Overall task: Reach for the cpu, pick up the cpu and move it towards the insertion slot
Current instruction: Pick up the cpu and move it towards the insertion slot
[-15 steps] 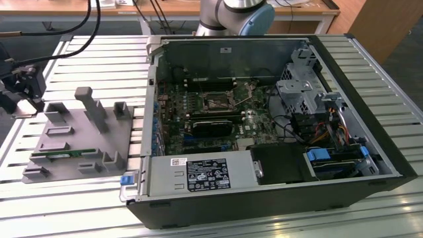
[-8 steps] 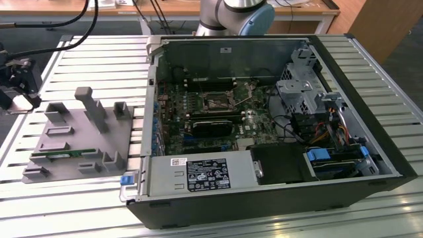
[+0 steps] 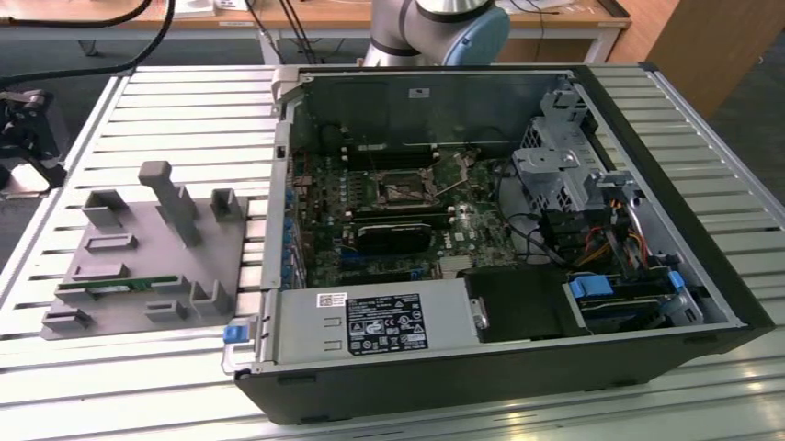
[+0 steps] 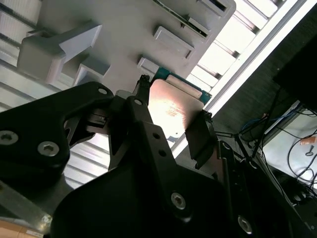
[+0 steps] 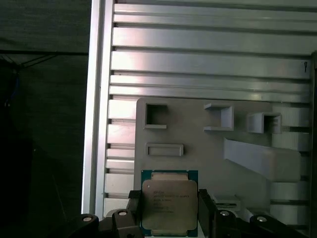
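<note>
Hand (image 5: 170,215) is closed on the cpu (image 5: 170,201), with one finger (image 5: 206,212) pressed to each of two opposite edges. The cpu is held in the air by the exterior view's left side of the grey fixture plate (image 5: 198,141) on the slatted metal surface (image 5: 198,49). It is lifted clear of the plate. In the exterior view, the insertion slot (image 3: 403,191) is on the motherboard inside the open computer case (image 3: 516,381), to the exterior view's right of the plate.
</note>
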`<state>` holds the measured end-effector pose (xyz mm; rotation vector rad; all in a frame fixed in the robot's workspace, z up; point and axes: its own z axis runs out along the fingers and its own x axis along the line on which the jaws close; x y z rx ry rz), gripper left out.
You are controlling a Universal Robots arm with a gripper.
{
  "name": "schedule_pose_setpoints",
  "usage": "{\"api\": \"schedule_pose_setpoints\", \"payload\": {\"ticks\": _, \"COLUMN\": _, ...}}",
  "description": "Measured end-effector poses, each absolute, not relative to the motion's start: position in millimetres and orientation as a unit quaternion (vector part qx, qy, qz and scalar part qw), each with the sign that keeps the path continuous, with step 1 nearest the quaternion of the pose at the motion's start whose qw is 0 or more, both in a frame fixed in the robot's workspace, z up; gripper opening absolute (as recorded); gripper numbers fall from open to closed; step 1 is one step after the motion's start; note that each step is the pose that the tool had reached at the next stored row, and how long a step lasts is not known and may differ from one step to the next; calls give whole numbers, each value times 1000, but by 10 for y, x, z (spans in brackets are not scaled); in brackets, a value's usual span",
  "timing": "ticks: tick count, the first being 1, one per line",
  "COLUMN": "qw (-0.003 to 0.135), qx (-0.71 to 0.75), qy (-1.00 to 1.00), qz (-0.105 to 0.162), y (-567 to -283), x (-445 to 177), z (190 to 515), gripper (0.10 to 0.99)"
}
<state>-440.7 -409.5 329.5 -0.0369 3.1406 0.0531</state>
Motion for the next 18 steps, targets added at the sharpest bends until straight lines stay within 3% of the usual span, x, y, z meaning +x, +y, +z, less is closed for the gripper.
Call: {"api": "schedule_pose_setpoints", "payload": {"ticks": 18, "qw": 0, "qx": -12, "qy": 1000, "qz": 16, "y": -4074, "x": -4407, "z": 3956, "gripper": 541}}
